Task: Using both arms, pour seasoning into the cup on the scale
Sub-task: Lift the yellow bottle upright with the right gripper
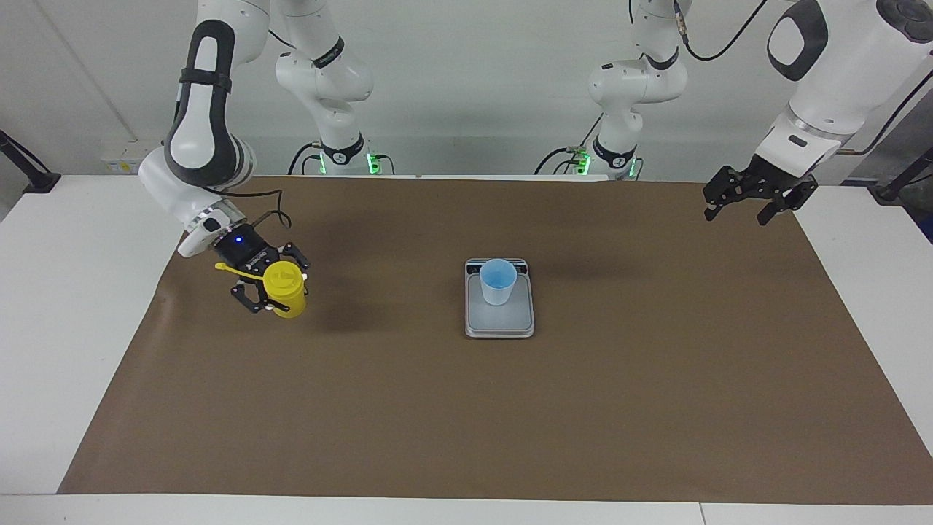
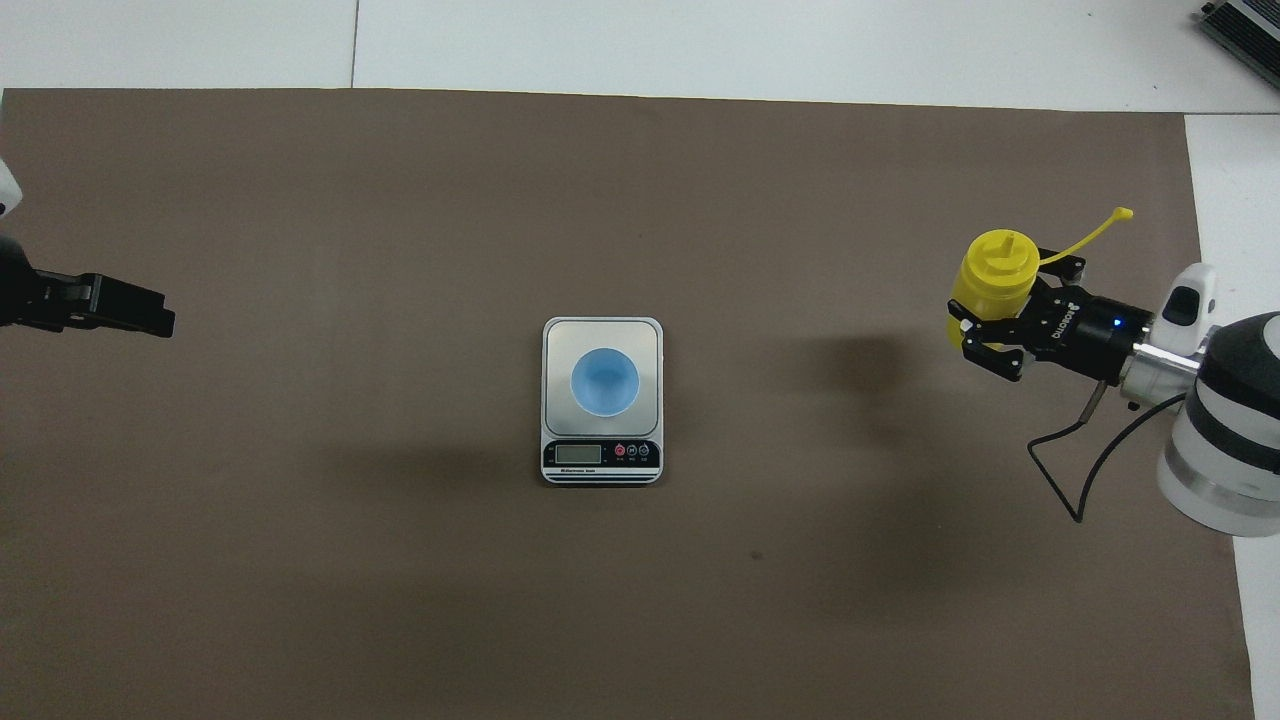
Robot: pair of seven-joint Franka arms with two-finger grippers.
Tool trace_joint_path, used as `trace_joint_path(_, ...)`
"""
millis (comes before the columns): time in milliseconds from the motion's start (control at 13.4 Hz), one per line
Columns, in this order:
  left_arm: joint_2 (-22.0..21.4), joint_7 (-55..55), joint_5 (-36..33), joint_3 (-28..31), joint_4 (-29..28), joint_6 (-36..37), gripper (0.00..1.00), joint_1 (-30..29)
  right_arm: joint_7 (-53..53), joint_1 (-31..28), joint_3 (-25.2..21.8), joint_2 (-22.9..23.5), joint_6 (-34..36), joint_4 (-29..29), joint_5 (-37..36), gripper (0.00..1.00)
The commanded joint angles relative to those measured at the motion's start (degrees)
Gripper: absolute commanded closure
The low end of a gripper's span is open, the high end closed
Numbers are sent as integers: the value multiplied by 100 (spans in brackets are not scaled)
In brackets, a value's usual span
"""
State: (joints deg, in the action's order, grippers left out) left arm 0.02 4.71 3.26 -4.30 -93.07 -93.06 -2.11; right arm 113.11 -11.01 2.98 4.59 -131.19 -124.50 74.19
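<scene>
The seasoning, a yellow squeeze bottle, stands nearly upright over the mat at the right arm's end of the table. My right gripper is shut on its body from the side. The bottle's thin cap strap sticks out toward the mat's edge. The light-blue cup stands upright on the silver scale in the middle of the mat. My left gripper waits open and empty in the air over the mat's corner at the left arm's end.
A brown mat covers most of the white table. The scale's dark display strip faces the robots. A black cable loops from the right wrist.
</scene>
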Motion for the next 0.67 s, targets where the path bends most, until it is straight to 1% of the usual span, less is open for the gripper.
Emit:
trace_joint_path(0, -178, -32, 43, -35, -211, -107, 0, -62, -867, 151, 27, -151, -64, 198, -465, 100)
trace_joint_path(372, -178, -32, 43, -35, -211, -107, 0, -62, -1500, 406, 36, -143, -73, 742, -1677, 100)
trace_joint_path(447, -178, -32, 43, -35, -211, -107, 0, -62, -1763, 458, 36, -143, -82, 865, -2002, 100)
trace_joint_path(596, -178, -32, 43, -35, -211, -107, 0, -62, -2543, 590, 45, -151, -56, 1233, -3045, 100)
